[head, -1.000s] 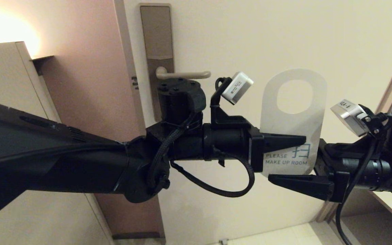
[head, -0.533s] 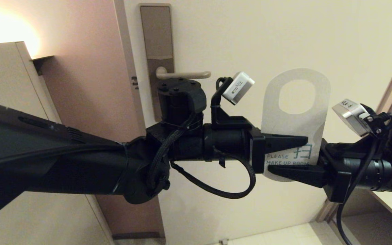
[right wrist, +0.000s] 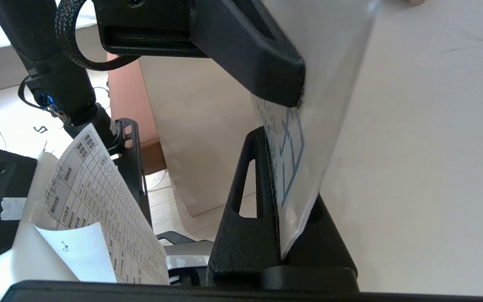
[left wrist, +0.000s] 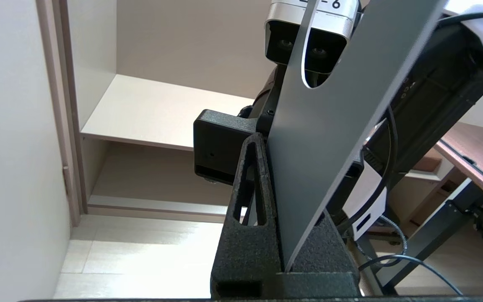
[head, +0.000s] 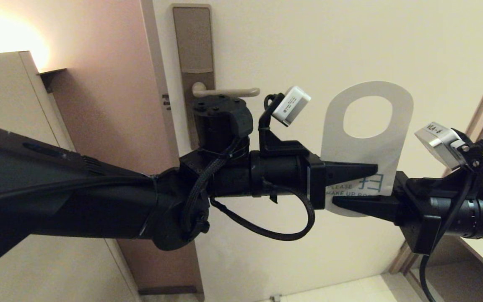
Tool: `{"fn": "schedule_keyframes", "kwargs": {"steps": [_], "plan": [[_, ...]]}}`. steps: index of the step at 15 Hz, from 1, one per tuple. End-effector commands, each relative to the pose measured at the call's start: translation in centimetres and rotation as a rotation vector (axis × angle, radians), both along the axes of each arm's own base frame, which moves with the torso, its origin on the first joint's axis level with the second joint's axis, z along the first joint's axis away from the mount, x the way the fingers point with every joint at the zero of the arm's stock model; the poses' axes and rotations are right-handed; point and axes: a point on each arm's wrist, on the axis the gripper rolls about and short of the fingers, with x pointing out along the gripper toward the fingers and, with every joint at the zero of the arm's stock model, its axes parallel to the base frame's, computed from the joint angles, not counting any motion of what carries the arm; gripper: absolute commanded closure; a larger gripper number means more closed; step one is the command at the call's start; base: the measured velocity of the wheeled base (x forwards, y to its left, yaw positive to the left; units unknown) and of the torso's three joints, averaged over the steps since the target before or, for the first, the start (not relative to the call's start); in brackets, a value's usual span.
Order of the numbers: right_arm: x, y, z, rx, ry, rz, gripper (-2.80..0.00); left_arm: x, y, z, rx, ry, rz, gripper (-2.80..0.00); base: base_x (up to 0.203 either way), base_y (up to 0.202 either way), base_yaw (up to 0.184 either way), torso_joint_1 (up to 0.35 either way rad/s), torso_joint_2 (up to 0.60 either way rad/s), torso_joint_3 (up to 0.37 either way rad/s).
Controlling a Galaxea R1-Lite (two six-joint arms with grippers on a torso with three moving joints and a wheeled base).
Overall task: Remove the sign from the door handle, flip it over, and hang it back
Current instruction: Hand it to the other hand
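Sign (head: 367,147) was off the handle (head: 224,91), held upright in mid-air well to the right of it, in front of the door (head: 308,46), oval hole uppermost. White "MAKE UP ROOM" face was toward the head camera; the grey-teal face showed in the left wrist view (left wrist: 329,138). Left gripper (head: 352,173) reached in from the left, fingers pinched on the sign's lower part just above the lettering; the card sat between both fingers in the left wrist view. Right gripper (head: 361,204) reached in from the right, fingers also pinched on the sign's lower part at the lettering, close by the left gripper; the card edge was seated between its fingers (right wrist: 245,197) in the right wrist view. Handle was horizontal on its backplate (head: 193,63), bare.
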Motion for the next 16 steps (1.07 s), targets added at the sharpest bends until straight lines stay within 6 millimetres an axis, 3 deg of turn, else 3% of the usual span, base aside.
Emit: {"fn": "schedule_keyframes", "kwargs": {"steps": [1,2,3,12,16], "plan": [[-0.2,0.0,0.1,0.004,-0.009,0.004,0.00,-0.4,-0.3,0.0,-0.001,0.000,-0.019,0.00,0.000,0.000,0.000,0.000,0.00,0.000],[-0.2,0.0,0.1,0.004,-0.008,0.004,0.00,-0.5,-0.4,0.0,-0.002,0.000,-0.023,0.00,0.000,0.000,0.000,0.000,0.00,0.000],[-0.3,-0.1,0.1,0.003,-0.008,0.004,0.00,-0.6,-0.5,0.0,-0.002,0.000,-0.026,-2.80,0.000,0.000,0.000,0.000,0.00,0.000],[-1.0,-0.3,-0.2,0.001,-0.005,0.003,0.00,-1.0,0.0,-0.4,-0.034,0.008,-0.028,-2.80,0.000,0.000,0.000,0.000,0.00,0.000],[-1.0,-0.3,-0.1,0.002,-0.008,0.001,0.00,-0.5,1.4,-0.8,-0.026,0.009,0.007,-2.80,0.000,0.000,0.000,0.000,0.00,0.000]]}}
